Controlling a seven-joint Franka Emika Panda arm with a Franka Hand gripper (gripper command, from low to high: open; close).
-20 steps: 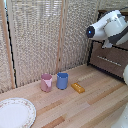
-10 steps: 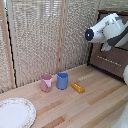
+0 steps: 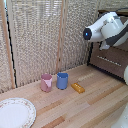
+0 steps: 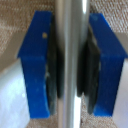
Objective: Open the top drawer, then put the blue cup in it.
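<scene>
In the wrist view my gripper (image 4: 71, 65) is shut on the thin silver bar handle (image 4: 71, 20) of the top drawer. Its blue fingers (image 4: 35, 65) press on the bar from both sides. In the exterior view the white arm (image 3: 107, 27) reaches to the upper part of the dark-brown cabinet (image 3: 112, 62) at the right and hides the top drawer front and the gripper. The blue cup (image 3: 62, 80) stands upright on the wooden table, far from the gripper, between the pink cup (image 3: 46, 82) and the yellow block (image 3: 78, 88).
A white plate (image 3: 15, 112) lies near the front at the exterior view's left. A woven screen (image 3: 45, 35) stands behind the cups. A lower drawer front with its own thin handle (image 3: 107, 58) shows below the arm.
The arm has edged very slightly toward the exterior view's left. The cups, the block and the plate have not moved.
</scene>
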